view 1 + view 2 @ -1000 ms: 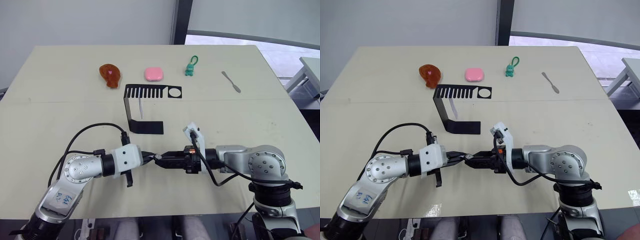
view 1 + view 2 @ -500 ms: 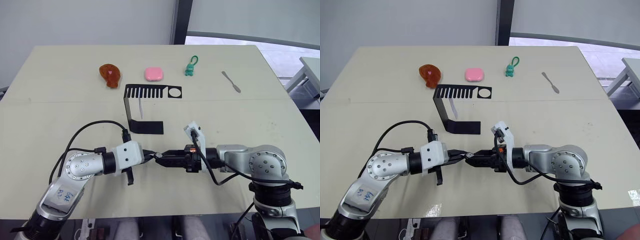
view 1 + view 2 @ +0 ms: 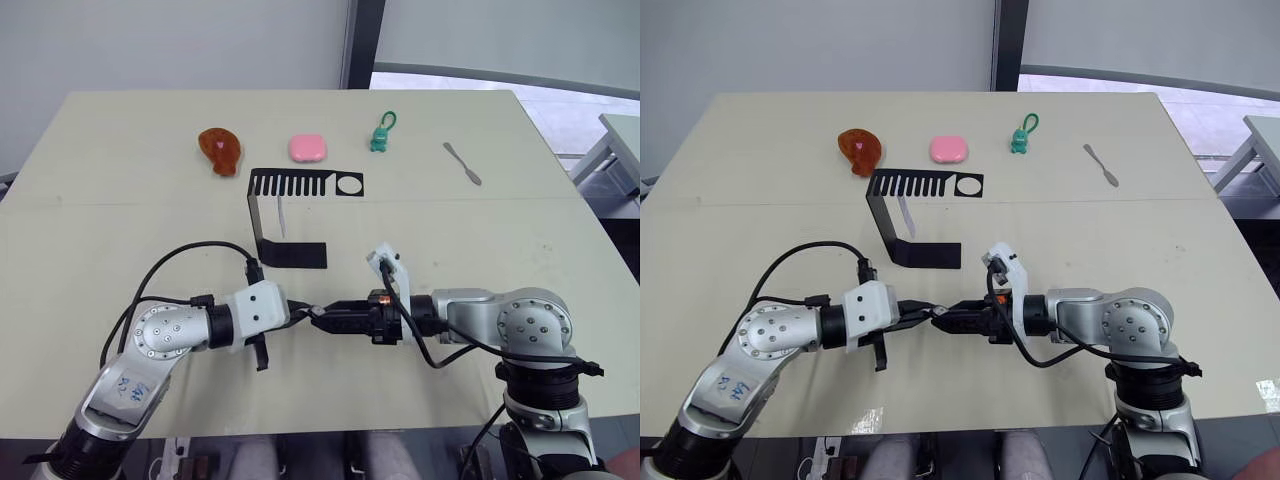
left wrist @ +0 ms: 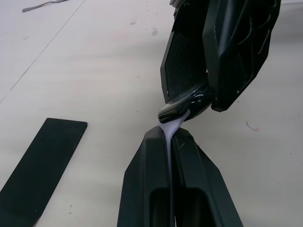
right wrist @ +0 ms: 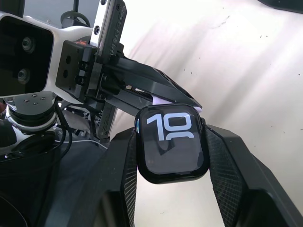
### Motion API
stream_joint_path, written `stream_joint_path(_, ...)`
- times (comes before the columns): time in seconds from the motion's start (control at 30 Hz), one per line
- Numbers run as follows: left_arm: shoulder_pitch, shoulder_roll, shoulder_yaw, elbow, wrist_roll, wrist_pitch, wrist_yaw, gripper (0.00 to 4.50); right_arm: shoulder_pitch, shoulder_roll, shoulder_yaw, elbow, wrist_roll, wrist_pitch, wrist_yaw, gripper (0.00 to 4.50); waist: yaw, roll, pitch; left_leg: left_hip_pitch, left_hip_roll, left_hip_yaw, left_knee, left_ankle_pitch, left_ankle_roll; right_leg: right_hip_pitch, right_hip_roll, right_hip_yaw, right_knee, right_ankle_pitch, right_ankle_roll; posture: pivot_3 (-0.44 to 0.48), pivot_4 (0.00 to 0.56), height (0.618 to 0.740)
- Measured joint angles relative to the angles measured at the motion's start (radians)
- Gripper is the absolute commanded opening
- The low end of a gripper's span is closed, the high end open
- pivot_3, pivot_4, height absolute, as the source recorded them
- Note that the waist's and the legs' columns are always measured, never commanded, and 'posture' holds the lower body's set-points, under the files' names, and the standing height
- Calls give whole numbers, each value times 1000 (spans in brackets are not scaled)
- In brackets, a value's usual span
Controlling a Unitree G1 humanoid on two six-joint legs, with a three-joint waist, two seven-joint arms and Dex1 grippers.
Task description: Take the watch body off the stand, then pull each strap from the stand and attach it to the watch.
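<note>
Stand (image 3: 290, 215) sits just beyond the meeting grippers, one strap (image 3: 282, 221) hanging from its comb; right gripper (image 5: 171, 158) clamps the watch (image 5: 171, 143); left gripper (image 4: 169, 137) pinches the other strap (image 4: 170, 130) against it; spatula (image 3: 462, 163), keychain (image 3: 382, 134) lie farther back.

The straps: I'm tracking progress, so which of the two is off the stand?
The strap pinched in the left pincer, meeting the watch body; the other strap hangs from the stand.
</note>
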Motion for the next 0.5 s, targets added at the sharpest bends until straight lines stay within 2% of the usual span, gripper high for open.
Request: stream_joint_path(0.5, 0, 0, -2, -2, 2, 3, 1, 46, -5, 5, -6, 1, 0, 18, -10, 1597, 0, 0, 0, 0, 0, 0, 0, 0, 0, 0, 0, 0, 0, 0, 0, 0, 150, 740)
